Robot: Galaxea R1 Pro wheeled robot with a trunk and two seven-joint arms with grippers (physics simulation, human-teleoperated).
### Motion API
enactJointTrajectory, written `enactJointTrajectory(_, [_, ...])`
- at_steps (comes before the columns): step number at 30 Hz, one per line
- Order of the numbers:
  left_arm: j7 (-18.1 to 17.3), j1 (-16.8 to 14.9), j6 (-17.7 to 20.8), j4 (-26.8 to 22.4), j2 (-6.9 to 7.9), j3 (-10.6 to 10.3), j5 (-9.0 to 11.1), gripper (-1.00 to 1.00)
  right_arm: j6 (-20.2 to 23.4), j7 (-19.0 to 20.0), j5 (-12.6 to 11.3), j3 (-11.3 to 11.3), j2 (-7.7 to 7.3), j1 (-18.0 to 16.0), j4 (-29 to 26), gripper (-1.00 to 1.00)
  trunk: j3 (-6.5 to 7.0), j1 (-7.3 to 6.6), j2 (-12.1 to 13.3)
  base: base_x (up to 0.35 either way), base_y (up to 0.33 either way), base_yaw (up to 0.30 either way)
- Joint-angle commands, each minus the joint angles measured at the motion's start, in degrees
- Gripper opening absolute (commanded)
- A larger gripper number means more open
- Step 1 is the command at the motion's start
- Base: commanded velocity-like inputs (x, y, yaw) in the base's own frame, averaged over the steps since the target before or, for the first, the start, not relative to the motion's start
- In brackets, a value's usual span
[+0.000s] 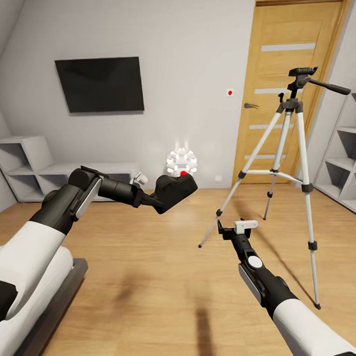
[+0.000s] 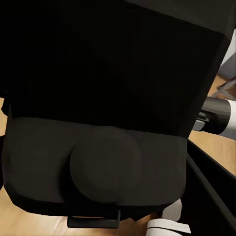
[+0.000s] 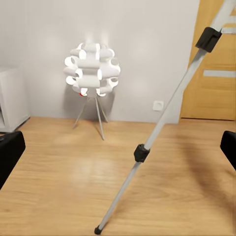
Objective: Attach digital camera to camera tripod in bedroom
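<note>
The matte-black digital camera (image 1: 176, 190) hangs in the air at the room's middle, its red button (image 1: 184, 173) on top, with my left gripper (image 1: 163, 195) shut on it. Up close, the camera's dark body (image 2: 108, 98) covers the left wrist view. The camera tripod (image 1: 292, 143) stands on the plank floor to the right, in front of the door, its dark head and pan handle (image 1: 318, 82) uppermost. My right gripper (image 1: 240, 228) hovers low by the tripod's near leg (image 3: 162, 118), open, its fingers (image 3: 10, 155) wide apart with nothing between them.
A white flower-shaped lamp (image 3: 92, 69) glows against the far wall behind the camera. The wooden door (image 1: 278, 108) is shut. Grey cube shelving (image 1: 23, 163) lines the far wall at the left, more shelves (image 1: 347, 162) stand at the right, and the grey bed frame (image 1: 59, 300) sits at lower left.
</note>
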Motion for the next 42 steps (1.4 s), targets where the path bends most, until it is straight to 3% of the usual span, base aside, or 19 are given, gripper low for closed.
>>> enactJointTrajectory(1, [0.0, -0.1, 0.5, 0.0, 0.05, -0.1, 0.3, -1.00, -0.2, -0.4, -0.6, 0.5, -0.09, -0.1, 0.0, 1.00, 0.03, -0.24, 0.4, 0.000, 0.000, -0.086])
enactJointTrajectory(18, [0.0, -0.1, 0.6, 0.0, 0.04, -0.1, 0.3, -1.00, -0.3, -0.4, -0.6, 0.5, -0.09, -0.1, 0.0, 1.00, 1.57, -3.97, 7.2, 0.000, 0.000, -0.083])
enactJointTrajectory(42, [0.0, -0.1, 0.6, 0.1, 0.04, -0.1, 0.3, -1.00, -0.4, -0.4, -0.6, 0.5, -0.09, -0.1, 0.6, 1.00, 5.73, -9.24, 16.8, 0.000, 0.000, -0.006])
